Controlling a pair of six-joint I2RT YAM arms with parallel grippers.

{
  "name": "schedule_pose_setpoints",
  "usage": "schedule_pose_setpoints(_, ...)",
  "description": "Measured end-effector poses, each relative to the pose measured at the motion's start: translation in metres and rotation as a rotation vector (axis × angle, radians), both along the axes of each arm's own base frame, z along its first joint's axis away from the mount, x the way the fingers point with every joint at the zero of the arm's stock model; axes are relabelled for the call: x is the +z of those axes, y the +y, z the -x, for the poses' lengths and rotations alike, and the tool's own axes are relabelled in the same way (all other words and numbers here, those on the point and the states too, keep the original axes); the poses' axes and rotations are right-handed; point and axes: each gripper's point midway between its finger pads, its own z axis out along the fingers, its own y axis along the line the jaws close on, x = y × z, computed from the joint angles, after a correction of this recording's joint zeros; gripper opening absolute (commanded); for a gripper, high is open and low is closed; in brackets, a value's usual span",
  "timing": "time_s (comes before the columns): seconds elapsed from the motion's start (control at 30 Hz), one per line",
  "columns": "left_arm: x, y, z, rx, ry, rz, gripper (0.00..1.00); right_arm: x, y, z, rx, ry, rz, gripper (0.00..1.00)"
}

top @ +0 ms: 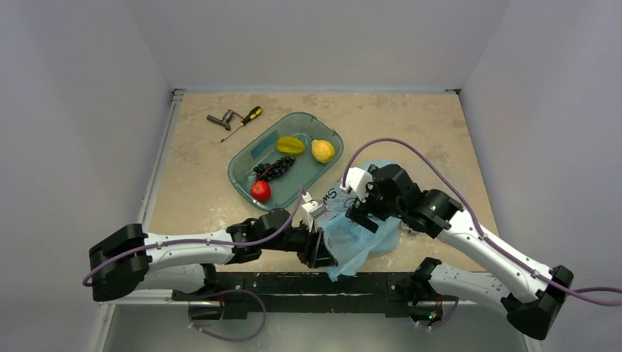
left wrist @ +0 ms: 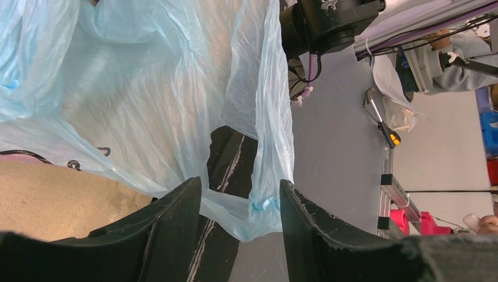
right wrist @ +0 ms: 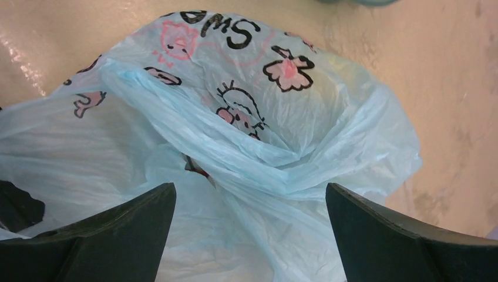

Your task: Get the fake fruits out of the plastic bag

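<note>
From above, the plastic bag (top: 367,238) lies at the worktop's (top: 205,183) 6 o'clock edge. Left wrist: the left claw (left wrist: 239,191) gapes, released, straddling the bag's hem, likely to pinch it. Right wrist: the right claw (right wrist: 249,197) hangs released above the folded mouth; fake fruits hidden.

white arms (top: 183,254), black joints (top: 117,262), purple cables (top: 383,141), black fingers (left wrist: 170,232)

The thin, crinkly light-blue plastic bag (top: 365,236) lies crumpled and slack on the desk (top: 205,191) at its near edge, its pink-and-white cartoon print and black lettering facing up, its contents hidden.
</note>
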Motion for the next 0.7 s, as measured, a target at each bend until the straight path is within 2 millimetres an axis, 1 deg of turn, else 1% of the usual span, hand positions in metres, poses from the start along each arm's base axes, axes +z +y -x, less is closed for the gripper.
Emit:
schedule_pose_setpoints(0.07,0.002,-0.001,-0.001,0.001,-0.005,0.011,0.52,0.000,0.000,0.003,0.103,-0.057,0.020,0.99)
schedule_pose_setpoints(0.13,0.005,-0.002,-0.001,0.000,-0.012,0.026,0.52,-0.002,0.003,-0.001,0.172,-0.111,0.046,0.99)
schedule_pose_setpoints(0.2,0.009,-0.004,-0.002,-0.002,-0.018,0.043,0.52,-0.007,0.008,-0.007,0.234,-0.148,0.083,0.99)
schedule_pose_setpoints(0.33,0.014,-0.007,-0.001,-0.009,-0.029,0.067,0.51,-0.031,0.015,-0.019,0.324,-0.171,0.171,0.96)
schedule_pose_setpoints(0.4,0.016,-0.008,0.000,-0.011,-0.030,0.074,0.51,-0.043,0.019,-0.021,0.367,-0.170,0.198,0.91)
schedule_pose_setpoints(0.43,0.015,-0.007,0.000,-0.008,-0.026,0.071,0.51,-0.046,0.021,-0.022,0.381,-0.171,0.202,0.86)
schedule_pose_setpoints(0.47,0.014,-0.007,-0.002,0.000,-0.027,0.068,0.52,-0.047,0.023,-0.026,0.389,-0.184,0.207,0.79)
schedule_pose_setpoints(0.5,0.014,-0.007,-0.003,0.007,-0.026,0.068,0.53,-0.047,0.025,-0.028,0.394,-0.194,0.207,0.70)
schedule_pose_setpoints(0.53,0.014,-0.007,-0.005,0.021,-0.025,0.068,0.52,-0.047,0.028,-0.032,0.395,-0.205,0.204,0.58)
schedule_pose_setpoints(0.63,0.010,-0.011,-0.016,0.070,-0.029,0.066,0.46,-0.047,0.031,-0.042,0.375,-0.233,0.186,0.26)
schedule_pose_setpoints(0.7,0.003,-0.015,-0.025,0.101,-0.035,0.054,0.46,-0.051,0.029,-0.045,0.352,-0.238,0.174,0.12)
